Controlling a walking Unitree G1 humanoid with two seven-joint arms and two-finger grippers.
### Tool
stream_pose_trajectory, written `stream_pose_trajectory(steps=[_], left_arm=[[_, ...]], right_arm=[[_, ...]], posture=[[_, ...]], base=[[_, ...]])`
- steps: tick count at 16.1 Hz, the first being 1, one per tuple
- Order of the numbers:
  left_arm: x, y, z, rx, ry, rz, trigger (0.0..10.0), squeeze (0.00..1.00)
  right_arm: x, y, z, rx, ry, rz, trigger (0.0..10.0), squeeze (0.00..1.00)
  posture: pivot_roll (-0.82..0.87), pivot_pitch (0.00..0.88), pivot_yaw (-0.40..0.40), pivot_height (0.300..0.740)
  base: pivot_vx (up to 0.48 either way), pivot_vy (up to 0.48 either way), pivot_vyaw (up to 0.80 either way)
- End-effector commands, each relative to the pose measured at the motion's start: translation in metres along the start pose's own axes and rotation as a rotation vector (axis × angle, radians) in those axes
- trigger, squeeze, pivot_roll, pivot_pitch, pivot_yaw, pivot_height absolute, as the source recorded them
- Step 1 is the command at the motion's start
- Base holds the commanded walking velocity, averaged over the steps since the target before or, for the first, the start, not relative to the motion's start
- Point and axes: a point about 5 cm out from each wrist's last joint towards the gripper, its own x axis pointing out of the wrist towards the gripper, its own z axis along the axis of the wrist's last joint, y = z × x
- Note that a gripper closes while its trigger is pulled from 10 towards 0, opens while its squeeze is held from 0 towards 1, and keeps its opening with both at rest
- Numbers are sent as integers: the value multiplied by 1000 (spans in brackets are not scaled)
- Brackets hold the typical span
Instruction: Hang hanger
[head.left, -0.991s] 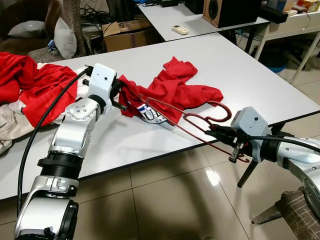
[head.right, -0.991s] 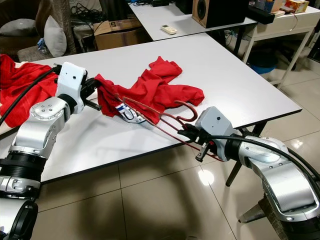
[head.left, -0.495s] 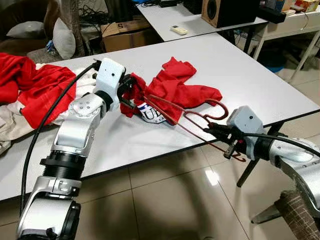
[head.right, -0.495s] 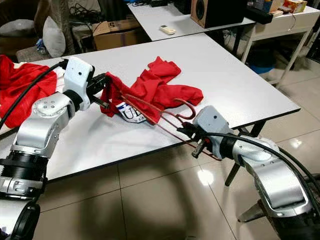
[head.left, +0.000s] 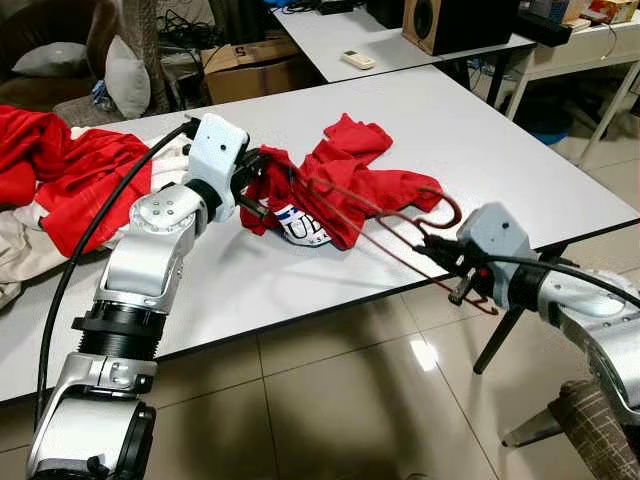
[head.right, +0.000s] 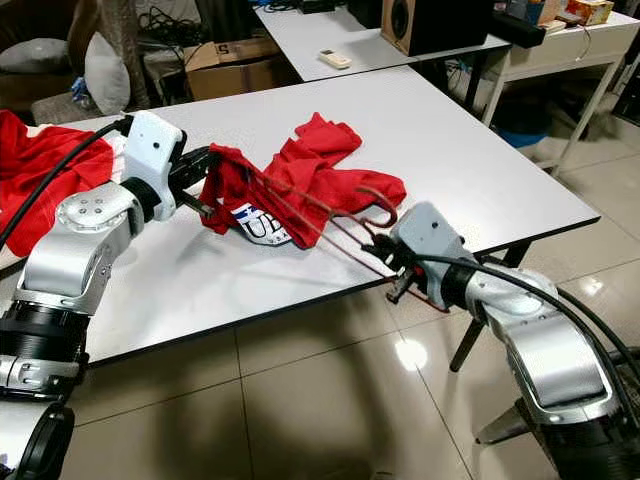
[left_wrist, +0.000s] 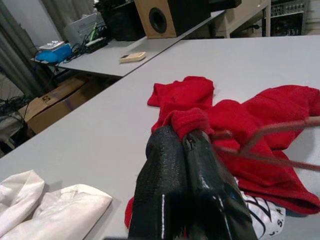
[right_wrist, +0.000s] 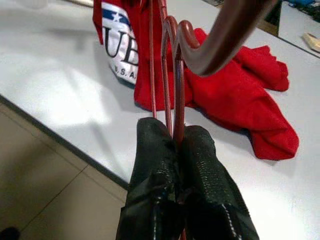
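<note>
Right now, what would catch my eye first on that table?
A crumpled red T-shirt on the white table, with a dark red wire hanger threaded into it. The left gripper pinches the shirt's edge, and the right gripper clamps the hanger near the table's front edge.

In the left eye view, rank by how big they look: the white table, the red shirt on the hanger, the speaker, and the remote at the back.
1. white table
2. red shirt
3. speaker, cut off by the frame's top and farther away, so its true size is unsure
4. remote
</note>
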Motion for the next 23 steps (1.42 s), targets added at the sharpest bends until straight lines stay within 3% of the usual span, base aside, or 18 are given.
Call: stream_pose_trajectory(steps=[1, 5, 21, 22, 23], left_arm=[[-2, 1, 0, 11, 10, -4, 0, 0], [-1, -6, 6, -7, -13, -37, 0, 0], [0, -7, 6, -8, -14, -40, 0, 0], [5, -24, 1, 60, 10, -80, 0, 0], [7, -30, -2, 88, 19, -97, 0, 0]], right_arm=[[-1, -5, 4, -10, -13, -25, 10000, 0], [2, 1, 3, -16, -9, 25, 10000, 0], [3, 2, 3, -17, -9, 28, 10000, 0], [11, 10, 14, 16, -60, 56, 10000, 0], [14, 13, 18, 31, -81, 69, 10000, 0]], posture=[[-162, 0, 78, 740], [-164, 0, 76, 740], [-164, 0, 76, 740], [-179, 0, 73, 740], [-180, 0, 72, 740]], base=[[0, 0, 0], [0, 0, 0], [0, 0, 0], [0, 0, 0], [0, 0, 0]])
